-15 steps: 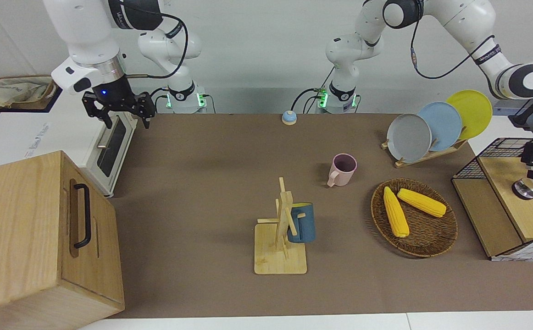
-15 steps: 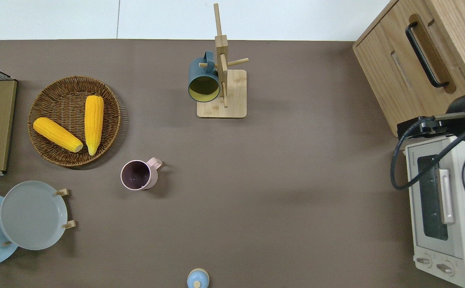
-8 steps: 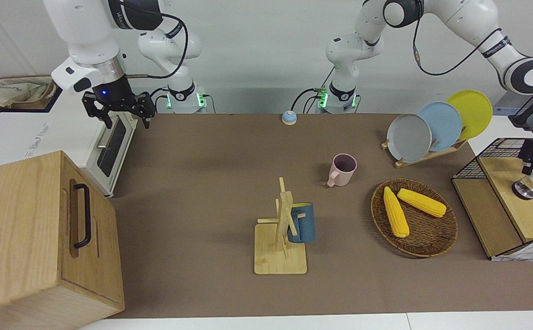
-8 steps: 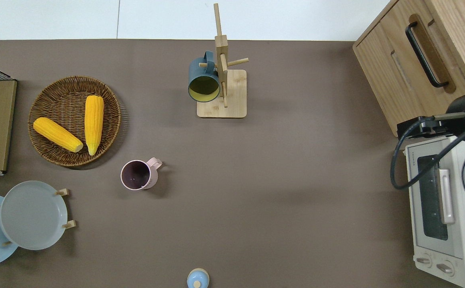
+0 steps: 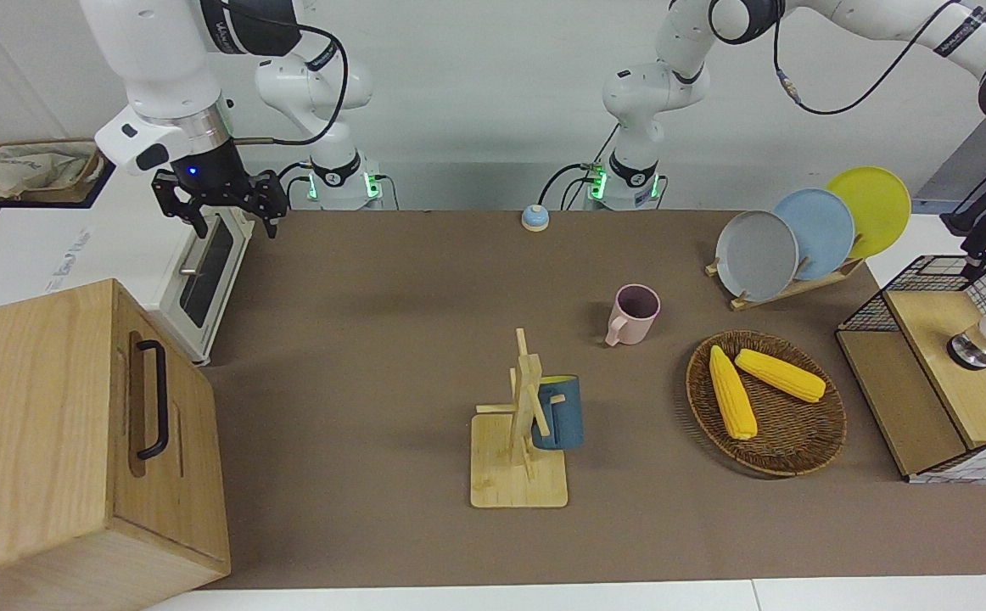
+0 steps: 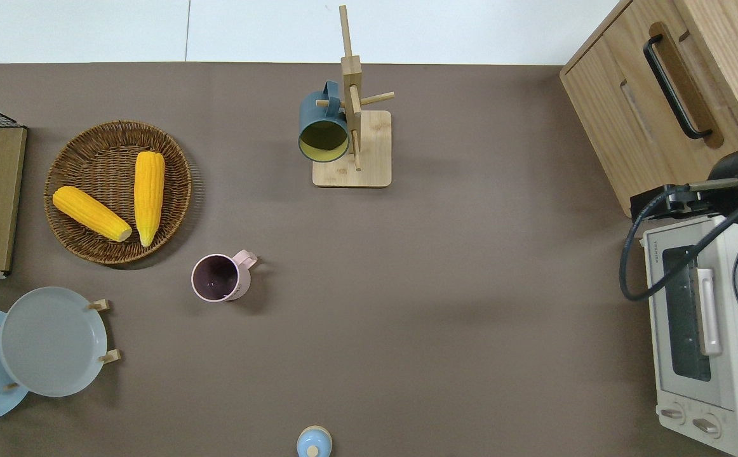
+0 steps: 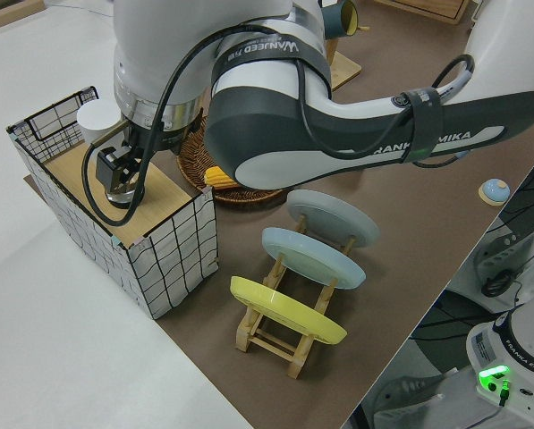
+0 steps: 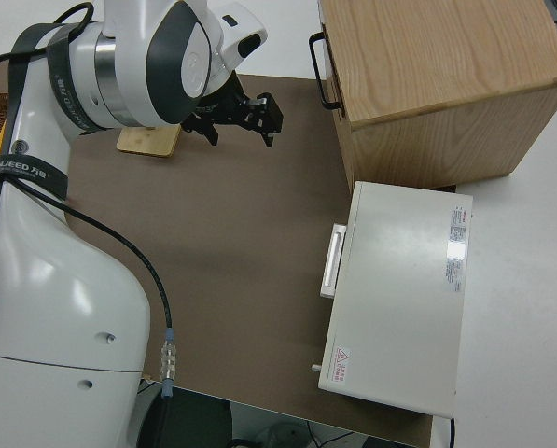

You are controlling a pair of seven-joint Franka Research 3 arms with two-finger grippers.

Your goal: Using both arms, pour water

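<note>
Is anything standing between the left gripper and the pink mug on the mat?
Yes. The left gripper hangs over the wire crate, and the wicker basket with two corn cobs lies between that crate and the pink mug. The basket is low, so a raised path likely clears it.

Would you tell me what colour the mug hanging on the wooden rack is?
Dark blue mug, yellow inside; overhead view shows it best.

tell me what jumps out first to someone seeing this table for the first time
Probably the two yellow corn cobs in the wicker basket toward the left arm's end of the table, and the yellow, blue and grey plates standing in a rack nearer to the robots. Mid-table, a dark blue mug hangs on a wooden mug tree, with a pink mug standing nearer to the robots.
</note>
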